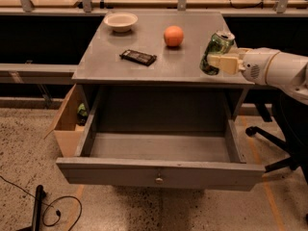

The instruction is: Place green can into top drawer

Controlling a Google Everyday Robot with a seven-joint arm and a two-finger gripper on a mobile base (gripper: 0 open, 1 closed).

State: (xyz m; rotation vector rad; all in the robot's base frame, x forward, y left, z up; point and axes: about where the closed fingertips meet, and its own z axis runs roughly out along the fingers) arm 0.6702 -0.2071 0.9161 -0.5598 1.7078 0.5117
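Observation:
The green can [216, 51] with a silver top is tilted and held just above the right front part of the grey cabinet top [144, 71]. My gripper [214, 60] comes in from the right on a white arm and is shut on the can's lower side. The top drawer [159, 173] is pulled wide open below the cabinet top, with a small round knob on its flat front panel. Its grey inside holds nothing that I can see.
On the cabinet top are an orange [173, 35], a dark flat bar [138, 57] and a white bowl [121, 21]. A tan cardboard box [66, 124] stands at the cabinet's left. A chair base [269, 141] is on the right, cables [48, 208] on the floor.

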